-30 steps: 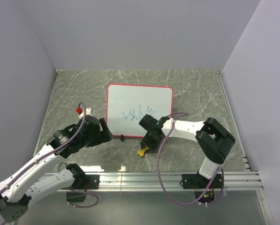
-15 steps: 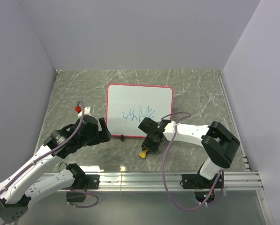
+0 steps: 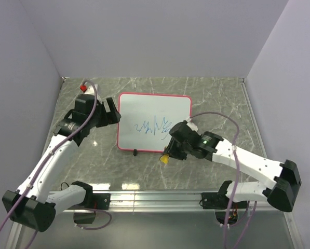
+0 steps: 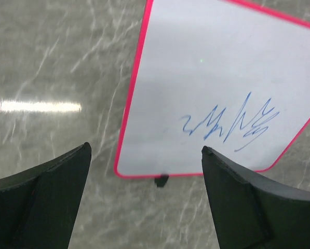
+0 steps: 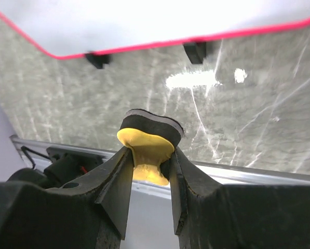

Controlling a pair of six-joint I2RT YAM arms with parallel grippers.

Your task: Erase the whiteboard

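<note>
The whiteboard (image 3: 153, 122) lies flat mid-table, white with a red-pink rim and blue scribbles (image 3: 153, 126) near its middle. It also shows in the left wrist view (image 4: 217, 78), with a black clip (image 4: 161, 180) on its near edge, and in the right wrist view (image 5: 144, 21). My right gripper (image 3: 167, 157) is shut on the yellow eraser (image 5: 147, 150) with a black felt face, held above the table just off the board's near edge. My left gripper (image 3: 112, 111) is open and empty, above the board's left edge.
Grey marbled table (image 3: 92, 161) inside purple walls. A metal rail (image 3: 196, 197) runs along the near edge. Two black clips (image 5: 196, 51) sit on the board's near rim.
My right gripper has lifted the yellow eraser off the table and the arm has swung out to the right. My left arm has moved from near the board's front left corner up to its left edge.
</note>
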